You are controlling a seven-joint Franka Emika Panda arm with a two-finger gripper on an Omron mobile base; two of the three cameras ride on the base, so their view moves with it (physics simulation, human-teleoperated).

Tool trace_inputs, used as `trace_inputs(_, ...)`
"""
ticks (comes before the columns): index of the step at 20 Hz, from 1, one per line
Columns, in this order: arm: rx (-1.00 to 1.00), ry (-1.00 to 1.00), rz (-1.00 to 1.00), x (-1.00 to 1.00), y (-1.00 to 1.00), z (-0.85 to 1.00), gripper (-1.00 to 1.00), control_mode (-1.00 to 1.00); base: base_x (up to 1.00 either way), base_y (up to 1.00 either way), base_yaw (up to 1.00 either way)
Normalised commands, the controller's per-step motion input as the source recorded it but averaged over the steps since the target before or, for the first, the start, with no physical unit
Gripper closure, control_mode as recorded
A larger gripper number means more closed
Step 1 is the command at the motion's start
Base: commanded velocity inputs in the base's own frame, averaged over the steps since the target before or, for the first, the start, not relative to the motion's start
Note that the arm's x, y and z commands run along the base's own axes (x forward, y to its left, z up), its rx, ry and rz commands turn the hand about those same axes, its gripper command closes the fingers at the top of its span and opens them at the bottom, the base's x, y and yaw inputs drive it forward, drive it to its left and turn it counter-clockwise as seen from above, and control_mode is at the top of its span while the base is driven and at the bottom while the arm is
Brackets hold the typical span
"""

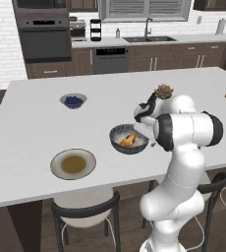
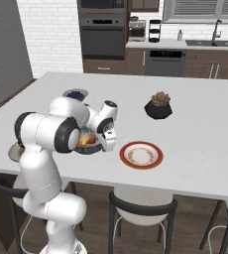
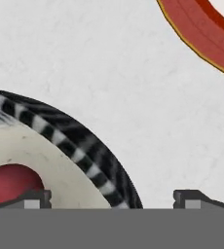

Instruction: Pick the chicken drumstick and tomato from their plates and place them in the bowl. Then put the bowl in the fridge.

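A: What's biggest?
B: The counter (image 1: 31, 128), a broad white slab, faintly mottled. On it sits the bowl (image 1: 128, 139), round, speckled dark outside, pale and smooth inside.
A: And in it?
B: The lumpy golden drumstick (image 1: 129, 140) and the round red tomato (image 3: 9, 184).
A: Plates?
B: The grey-rimmed plate (image 1: 73, 164) lies left; the red-rimmed plate (image 2: 141, 155) right.
A: The jaws?
B: The gripper (image 3: 112, 198) is spread wide, straddling the bowl's rim, gripping nothing.

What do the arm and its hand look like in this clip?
The arm is glossy white with rounded, tube-like segments and dark grey to black bands at the joints. The hand is white with dark parts and carries two small dark finger tips. No cables are visible.
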Motion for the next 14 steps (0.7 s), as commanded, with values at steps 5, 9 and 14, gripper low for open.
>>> trace_inputs(5, -0.06, 0.00, 0.00, 0.07, 0.14, -0.36, 1.00, -1.00, 0.00, 0.00, 0.00)
trace_inputs(9, 0.00, 0.00, 0.00, 0.00, 0.00, 0.00, 1.00, -1.00, 0.00, 0.00, 0.00)
trace_inputs(14, 0.00, 0.00, 0.00, -0.03, 0.00, 0.10, 1.00, -1.00, 0.00, 0.00, 0.00)
